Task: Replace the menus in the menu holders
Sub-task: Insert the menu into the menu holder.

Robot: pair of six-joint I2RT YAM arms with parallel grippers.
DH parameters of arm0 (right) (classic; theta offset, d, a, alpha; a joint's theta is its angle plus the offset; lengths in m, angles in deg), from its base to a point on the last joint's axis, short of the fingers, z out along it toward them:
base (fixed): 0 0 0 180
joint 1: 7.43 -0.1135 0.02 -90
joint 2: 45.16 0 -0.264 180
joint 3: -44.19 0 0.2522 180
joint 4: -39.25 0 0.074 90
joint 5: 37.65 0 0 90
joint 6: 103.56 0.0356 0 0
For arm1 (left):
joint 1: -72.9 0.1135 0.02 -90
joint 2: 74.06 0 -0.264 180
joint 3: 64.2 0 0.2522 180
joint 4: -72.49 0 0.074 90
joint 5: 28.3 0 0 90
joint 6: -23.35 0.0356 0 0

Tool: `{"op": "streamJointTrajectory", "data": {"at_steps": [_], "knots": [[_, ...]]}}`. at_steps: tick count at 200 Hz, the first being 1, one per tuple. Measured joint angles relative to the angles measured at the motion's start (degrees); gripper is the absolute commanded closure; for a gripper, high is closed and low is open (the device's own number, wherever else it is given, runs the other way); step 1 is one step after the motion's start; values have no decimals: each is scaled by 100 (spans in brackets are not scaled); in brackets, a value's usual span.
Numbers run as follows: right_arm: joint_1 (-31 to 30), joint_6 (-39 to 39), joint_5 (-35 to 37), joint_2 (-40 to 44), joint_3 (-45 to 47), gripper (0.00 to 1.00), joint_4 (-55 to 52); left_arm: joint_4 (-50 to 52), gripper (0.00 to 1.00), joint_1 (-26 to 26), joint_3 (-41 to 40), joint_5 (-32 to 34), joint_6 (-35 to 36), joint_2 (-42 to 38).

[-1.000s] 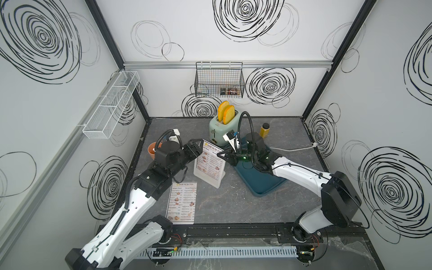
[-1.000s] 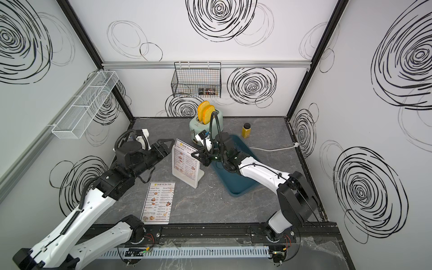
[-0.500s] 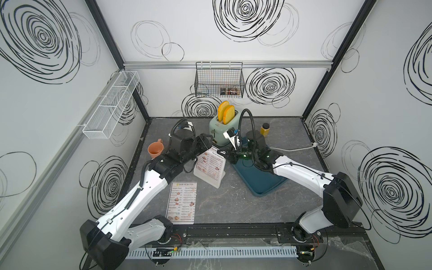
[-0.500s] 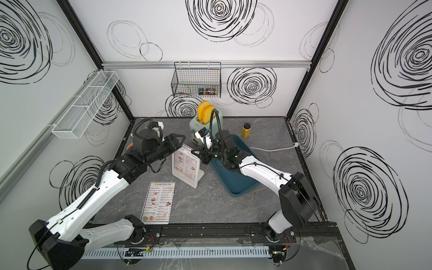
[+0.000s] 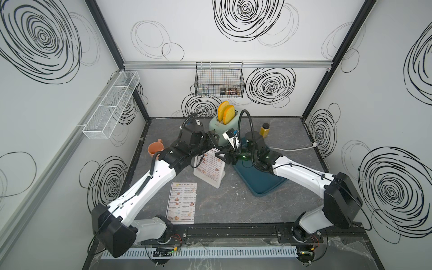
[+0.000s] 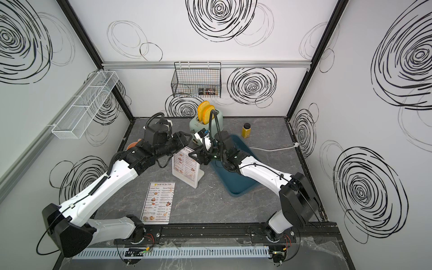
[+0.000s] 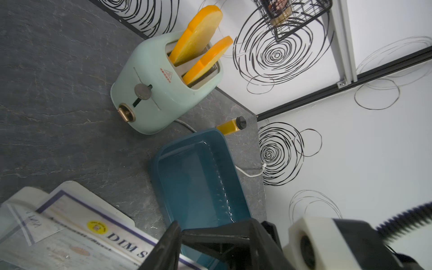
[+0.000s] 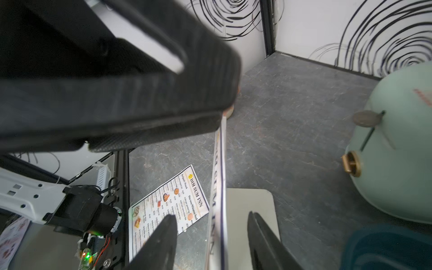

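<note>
Right pincer (image 8: 211, 216) hanging released, jaws straddling top edge of menu (image 5: 211, 161) standing in menu holder (image 5: 217, 183) on surface (image 5: 233, 205). Left pincer (image 5: 213, 140) sitting at same edge; cannot tell whether clenched. Second menu (image 5: 181, 203) lying flat nearby.

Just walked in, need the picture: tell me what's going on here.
Both arms meet at the top of the upright menu holder, which has a menu in it. The right gripper is open, its jaws straddling that menu's top edge; the left gripper sits at the same edge, grip unclear. A second menu lies flat nearby, and a teal bin stands beside the holder.
</note>
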Motion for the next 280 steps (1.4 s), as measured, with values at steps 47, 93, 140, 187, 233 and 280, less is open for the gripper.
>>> {"op": "streamJointTrajectory", "data": {"at_steps": [47,93,140,187,233,280], "knots": [[107,87,839,1145,411,41,2,994,57,-251,911,564,-33,612],[116,199,1355,1738,741,41,-120,1657,59,-374,1375,866,-20,1176],[116,293,1545,2017,1010,42,-315,1998,58,-396,1388,1008,-22,1355],[116,358,1569,2070,1097,42,-393,1934,56,-396,931,1029,-24,1130],[116,396,1565,2070,1097,39,-468,1718,50,-411,758,1023,24,1073],[-2,352,1126,2068,1099,32,-577,1213,41,-420,761,1005,367,852]]}}
